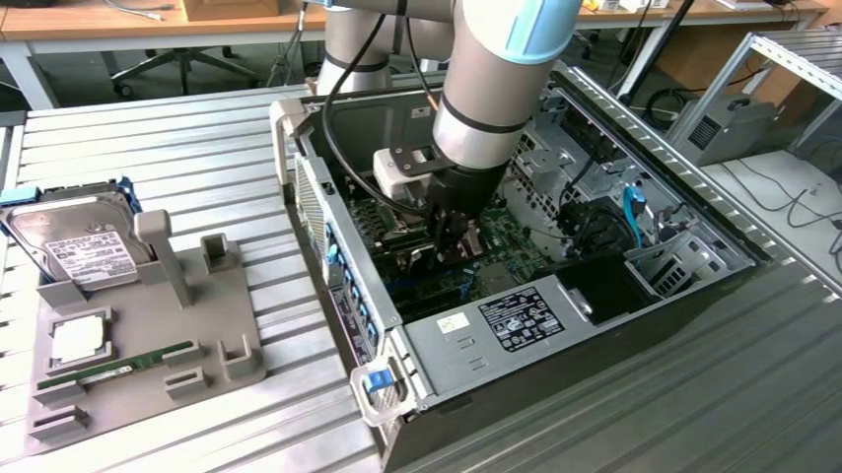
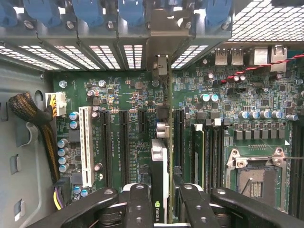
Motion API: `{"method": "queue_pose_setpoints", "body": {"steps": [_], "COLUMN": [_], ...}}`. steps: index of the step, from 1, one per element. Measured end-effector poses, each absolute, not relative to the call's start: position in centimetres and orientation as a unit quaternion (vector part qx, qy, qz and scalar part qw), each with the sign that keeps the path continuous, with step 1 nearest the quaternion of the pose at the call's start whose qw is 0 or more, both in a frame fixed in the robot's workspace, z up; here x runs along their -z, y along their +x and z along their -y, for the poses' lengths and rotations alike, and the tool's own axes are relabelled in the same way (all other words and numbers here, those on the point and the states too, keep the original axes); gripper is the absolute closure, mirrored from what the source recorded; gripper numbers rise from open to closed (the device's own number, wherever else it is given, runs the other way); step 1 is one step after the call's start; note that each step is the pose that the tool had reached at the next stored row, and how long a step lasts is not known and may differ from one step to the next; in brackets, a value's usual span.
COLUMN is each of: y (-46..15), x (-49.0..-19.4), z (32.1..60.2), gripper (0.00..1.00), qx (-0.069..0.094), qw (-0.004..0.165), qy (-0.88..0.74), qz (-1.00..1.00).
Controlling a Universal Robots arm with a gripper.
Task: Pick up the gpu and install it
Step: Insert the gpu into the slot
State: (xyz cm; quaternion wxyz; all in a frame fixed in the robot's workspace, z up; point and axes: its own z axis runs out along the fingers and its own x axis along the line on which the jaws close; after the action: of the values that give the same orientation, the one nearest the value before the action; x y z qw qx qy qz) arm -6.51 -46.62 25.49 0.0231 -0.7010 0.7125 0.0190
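Note:
The gpu (image 2: 160, 156) is seen edge-on in the wrist view, a thin dark card with a green logo near my fingers. It stands upright over the green motherboard (image 2: 128, 118), among the long black expansion slots. Its silver bracket (image 2: 161, 64) reaches the case's rear slot openings. My gripper (image 2: 161, 202) is shut on the card, one black finger (image 2: 137, 204) on each side. In the exterior view the gripper (image 1: 455, 241) is lowered deep inside the open computer case (image 1: 526, 335). Whether the card's edge sits in a slot is hidden.
A grey fixture tray (image 1: 224, 325) on the exterior view's left holds a hard drive (image 1: 86, 246), a green memory stick (image 1: 112, 367) and a square chip (image 1: 79, 338). Inside the case are a white slot (image 2: 86, 145), a seated memory stick (image 2: 200, 156), the processor socket (image 2: 256, 178) and a cable bundle (image 2: 33, 114).

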Motion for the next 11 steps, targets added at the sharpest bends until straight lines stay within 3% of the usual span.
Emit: {"method": "queue_pose_setpoints", "body": {"steps": [11], "y": [-6.51], "x": [-25.35], "z": [46.62], "gripper": [0.73], "qx": [-0.019], "qw": [0.023], "qy": [-0.701], "qz": [-0.713]}}
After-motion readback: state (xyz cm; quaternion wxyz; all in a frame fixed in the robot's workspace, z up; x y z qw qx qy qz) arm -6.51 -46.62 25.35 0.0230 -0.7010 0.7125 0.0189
